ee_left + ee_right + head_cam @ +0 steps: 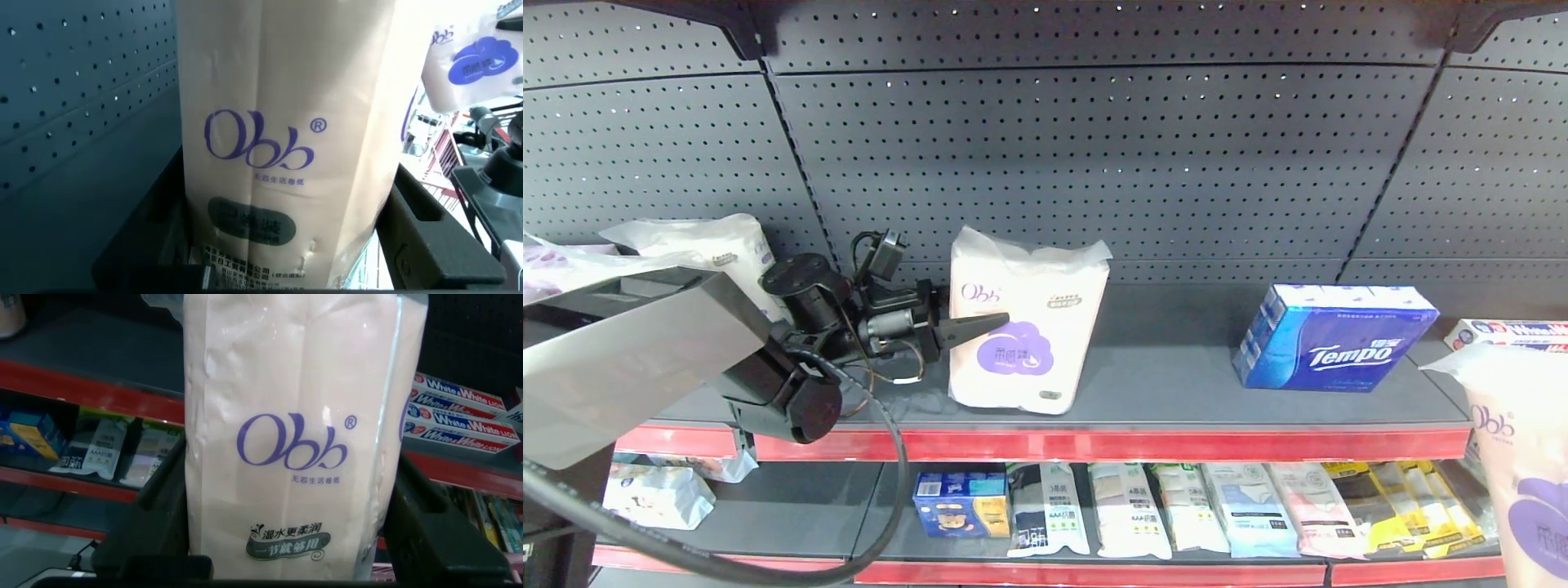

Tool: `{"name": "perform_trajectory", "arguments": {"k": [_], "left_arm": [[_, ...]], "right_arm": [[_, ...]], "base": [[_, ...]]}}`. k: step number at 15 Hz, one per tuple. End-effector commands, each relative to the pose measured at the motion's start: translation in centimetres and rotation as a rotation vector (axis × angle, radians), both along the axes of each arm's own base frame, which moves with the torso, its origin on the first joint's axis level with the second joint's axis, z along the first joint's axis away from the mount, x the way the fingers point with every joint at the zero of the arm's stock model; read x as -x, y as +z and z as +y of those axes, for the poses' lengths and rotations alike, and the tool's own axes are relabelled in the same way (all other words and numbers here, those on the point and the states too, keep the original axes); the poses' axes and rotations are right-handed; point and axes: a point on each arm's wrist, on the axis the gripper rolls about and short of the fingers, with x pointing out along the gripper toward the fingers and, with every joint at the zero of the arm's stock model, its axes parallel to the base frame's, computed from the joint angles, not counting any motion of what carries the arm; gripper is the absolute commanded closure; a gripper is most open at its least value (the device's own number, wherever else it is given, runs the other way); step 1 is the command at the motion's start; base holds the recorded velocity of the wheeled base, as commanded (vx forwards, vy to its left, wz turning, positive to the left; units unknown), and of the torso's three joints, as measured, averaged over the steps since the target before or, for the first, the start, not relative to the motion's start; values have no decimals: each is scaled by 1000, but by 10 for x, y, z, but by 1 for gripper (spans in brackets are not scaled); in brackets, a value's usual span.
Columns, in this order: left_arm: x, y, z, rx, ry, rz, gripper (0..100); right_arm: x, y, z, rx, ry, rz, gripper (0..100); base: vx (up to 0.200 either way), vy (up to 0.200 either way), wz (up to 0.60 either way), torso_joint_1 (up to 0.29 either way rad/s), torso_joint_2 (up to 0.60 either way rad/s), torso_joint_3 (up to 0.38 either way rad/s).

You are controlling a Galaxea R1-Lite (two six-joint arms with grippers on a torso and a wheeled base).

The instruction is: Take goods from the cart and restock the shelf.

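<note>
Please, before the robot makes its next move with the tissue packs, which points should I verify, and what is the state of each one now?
1. The white plastic-wrapped tissue pack with purple print stands upright on the dark grey metal shelf: ok.
2. The left pincer is free of this pack: cannot tell.
3. The right pincer is shut on the second white tissue pack: ok.
4. Bare shelf space lies between the standing pack and the blue cardboard tissue box: ok.

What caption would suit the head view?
Left claw holds a tissue pack on the shelf; a second pack at lower right.
</note>
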Motion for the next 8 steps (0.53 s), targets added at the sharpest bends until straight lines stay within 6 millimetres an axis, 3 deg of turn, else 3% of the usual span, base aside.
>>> {"name": "perform_trajectory", "arguments": {"k": [1, 8], "left_arm": [[-2, -7, -2, -3, -4, 15, 100], [-8, -13, -6, 0, 13, 9, 100]], "right_arm": [[0, 0, 0, 0, 0, -2, 100], [0, 0, 0, -1, 0, 0, 100]], "base": [[0, 0, 0, 0, 0, 0], [0, 0, 0, 0, 0, 0]]}}
